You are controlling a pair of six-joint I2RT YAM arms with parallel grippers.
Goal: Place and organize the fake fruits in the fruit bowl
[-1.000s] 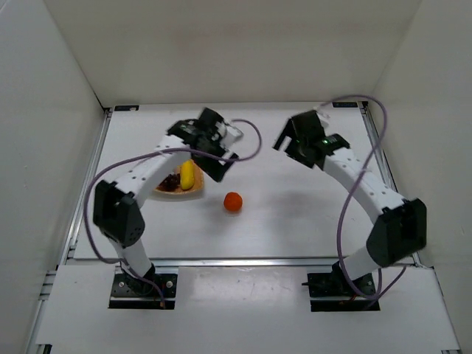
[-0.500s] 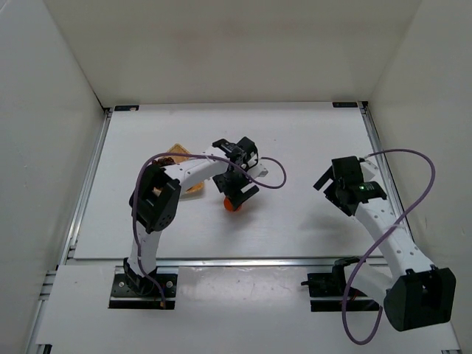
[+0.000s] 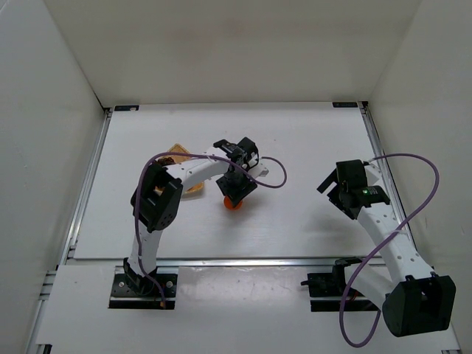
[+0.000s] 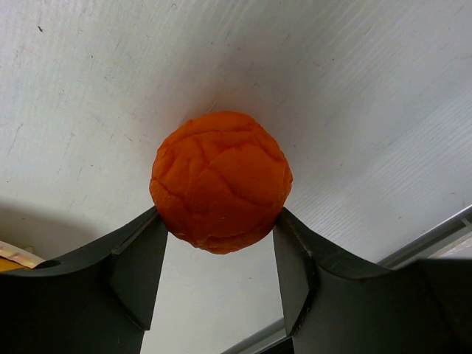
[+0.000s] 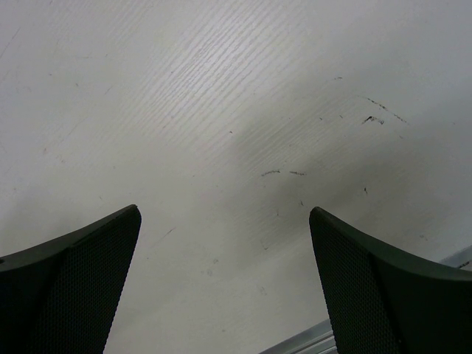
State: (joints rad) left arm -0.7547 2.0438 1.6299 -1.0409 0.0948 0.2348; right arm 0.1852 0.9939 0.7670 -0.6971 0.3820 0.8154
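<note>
Left wrist view: the left pincer (image 4: pixel 220 221) was closed on the orange (image 4: pixel 220 181), with one dark finger pressed against each side of the fruit's lower half.
Orange: round, with a dimpled skin, it sat right between the fingertips with the white table (image 4: pixel 354 88) beyond it. Whether it rested on the table or hung just clear could not be told.
Top external view: the left pincer (image 3: pixel 234 193) pointed downward over the orange (image 3: pixel 233 203). Only a small orange patch showed at the pincer's near edge.
Fruit bowl: the tan fruit bowl (image 3: pixel 177 152) lay to the left of the left pincer, behind its wrist. The left arm (image 3: pixel 192 171) crossed over it, so only a far corner and a near strip showed on either side of the arm.
Other fruits: a dark speck sat at the bowl's far corner, too small to name — the rest of the bowl's contents were hidden under the arm.
Right pincer, wrist view: the right pincer (image 5: pixel 225 214) was open, its jaws spread wide with only scuffed table between them.
Right pincer, from above: the right pincer (image 3: pixel 328 182) was well apart from the orange and the left pincer, off to their right, tilted down over bare table (image 3: pixel 295 133).
Cables: a purple cable (image 3: pixel 269 175) looped out just to the right of the left pincer.
</note>
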